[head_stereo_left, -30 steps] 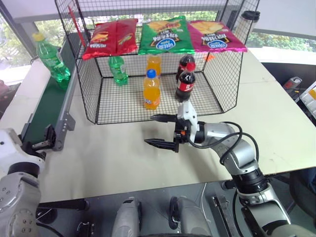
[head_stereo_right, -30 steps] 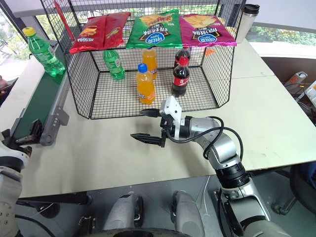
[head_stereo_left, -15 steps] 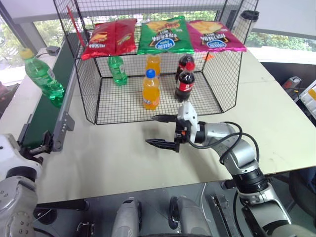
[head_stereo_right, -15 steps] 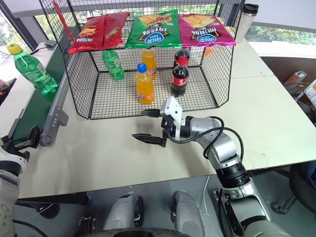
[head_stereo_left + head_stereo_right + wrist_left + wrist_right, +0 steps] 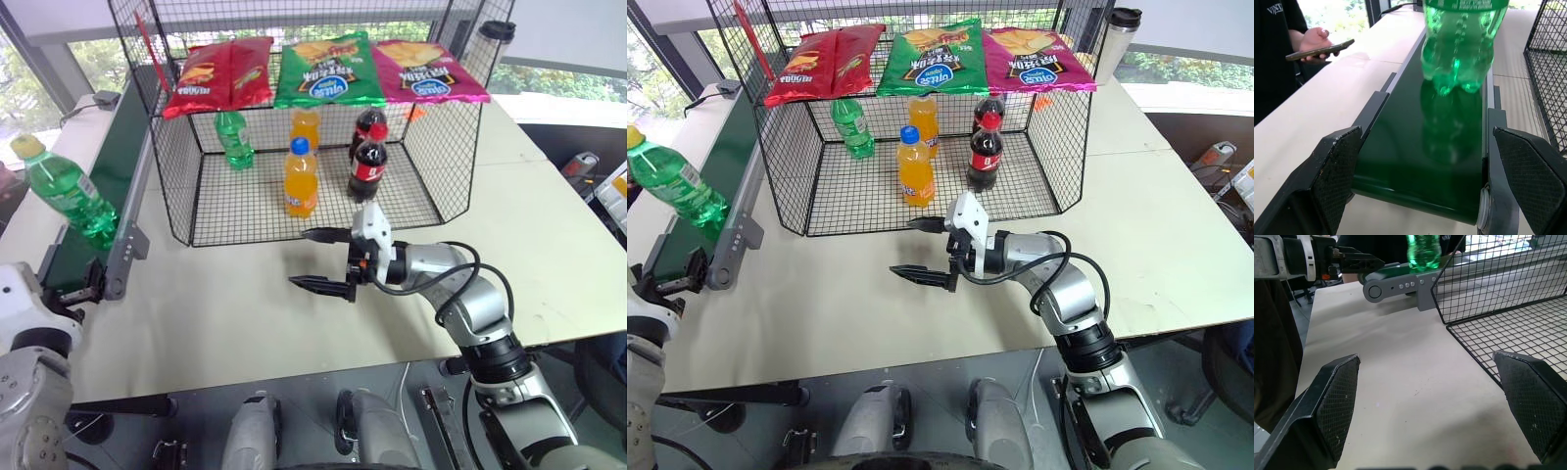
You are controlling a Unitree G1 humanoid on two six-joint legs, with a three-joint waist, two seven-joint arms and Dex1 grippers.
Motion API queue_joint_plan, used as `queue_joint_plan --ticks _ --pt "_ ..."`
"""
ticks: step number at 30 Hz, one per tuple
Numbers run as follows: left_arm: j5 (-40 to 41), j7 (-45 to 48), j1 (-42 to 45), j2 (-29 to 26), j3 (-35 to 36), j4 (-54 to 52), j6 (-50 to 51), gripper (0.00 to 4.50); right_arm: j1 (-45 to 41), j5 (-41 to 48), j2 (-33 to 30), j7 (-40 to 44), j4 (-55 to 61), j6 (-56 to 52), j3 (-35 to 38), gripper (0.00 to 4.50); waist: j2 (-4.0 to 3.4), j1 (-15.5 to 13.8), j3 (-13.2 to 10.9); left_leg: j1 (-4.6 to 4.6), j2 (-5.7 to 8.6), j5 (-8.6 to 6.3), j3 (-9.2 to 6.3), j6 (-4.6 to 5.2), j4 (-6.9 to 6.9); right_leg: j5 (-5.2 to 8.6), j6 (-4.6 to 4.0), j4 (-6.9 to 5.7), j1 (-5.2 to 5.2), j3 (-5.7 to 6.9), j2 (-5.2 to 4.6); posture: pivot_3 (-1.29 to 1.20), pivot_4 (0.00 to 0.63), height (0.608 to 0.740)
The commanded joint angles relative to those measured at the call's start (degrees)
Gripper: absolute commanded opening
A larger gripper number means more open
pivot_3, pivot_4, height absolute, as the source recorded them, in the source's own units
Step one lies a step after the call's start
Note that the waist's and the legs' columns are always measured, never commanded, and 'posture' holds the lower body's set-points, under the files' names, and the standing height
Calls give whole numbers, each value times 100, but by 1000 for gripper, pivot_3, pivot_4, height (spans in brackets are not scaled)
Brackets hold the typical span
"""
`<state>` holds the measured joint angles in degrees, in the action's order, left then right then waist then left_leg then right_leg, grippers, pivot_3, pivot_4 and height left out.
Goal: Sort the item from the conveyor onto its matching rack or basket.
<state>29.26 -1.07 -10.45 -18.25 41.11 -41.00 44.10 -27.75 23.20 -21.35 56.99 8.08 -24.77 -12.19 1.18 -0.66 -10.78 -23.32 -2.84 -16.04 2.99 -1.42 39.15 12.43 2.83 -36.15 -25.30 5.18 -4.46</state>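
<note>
Left gripper [image 5: 1425, 186], two black fingers spread wide and empty, waits level at the near end of the long dark green conveyor belt with grey metal side rails [image 5: 93, 220], so that the arriving bottle should pass between its fingers. Clear green plastic soda bottle with yellow cap [image 5: 61, 190] stands upright on the belt, near the gripper but not yet between the fingers.

Right gripper [image 5: 323, 259] is likewise open and empty, held level above the bare tabletop just before the large black wire-mesh basket [image 5: 196, 211], apparently parked clear of the transfer path.

Inside the basket stand an orange soda bottle with blue cap [image 5: 300, 178], a second orange bottle, two cola bottles and a green bottle; three chip bags [image 5: 326, 70] lie on its sloped upper shelf. Beige table [image 5: 529, 225] carries everything; windows lie beyond, and a person holding a phone [image 5: 1320, 49] stands beside the conveyor.
</note>
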Motion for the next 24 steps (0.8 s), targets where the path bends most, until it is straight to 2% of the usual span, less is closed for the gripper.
queue_joint_plan --ticks 1,13,16,18,24 --pt "-67 33 23 -104 -49 -113 -153 4471 18 13 -13 34 88 131 18 4500 0 0 0 0 0 0 0 0 0 0 0 0 0 0 0 0 150 740" --pt "-107 -10 400 -471 25 147 -122 4471 65 -34 -21 52 55 161 36 4500 0 1 0 0 0 0 0 0 0 0 0 0 0 0 0 0 150 740" --pt "-101 60 361 -448 -61 218 -170 3683 71 -35 -19 37 72 156 34 4500 0 2 0 0 0 0 1 0 0 0 1 0 0 0 0 0 150 740" --pt "-15 168 315 -387 -129 166 -247 2775 63 -41 -22 26 69 151 35 4500 -1 -8 -1 0 0 0 1 0 0 -1 1 0 0 0 0 0 150 740" --pt "243 123 502 -361 -2 -83 -273 2720 55 -42 -55 18 81 116 45 4500 -1 -14 -1 0 0 0 1 0 1 1 -2 0 2 1 -2 0 150 740"
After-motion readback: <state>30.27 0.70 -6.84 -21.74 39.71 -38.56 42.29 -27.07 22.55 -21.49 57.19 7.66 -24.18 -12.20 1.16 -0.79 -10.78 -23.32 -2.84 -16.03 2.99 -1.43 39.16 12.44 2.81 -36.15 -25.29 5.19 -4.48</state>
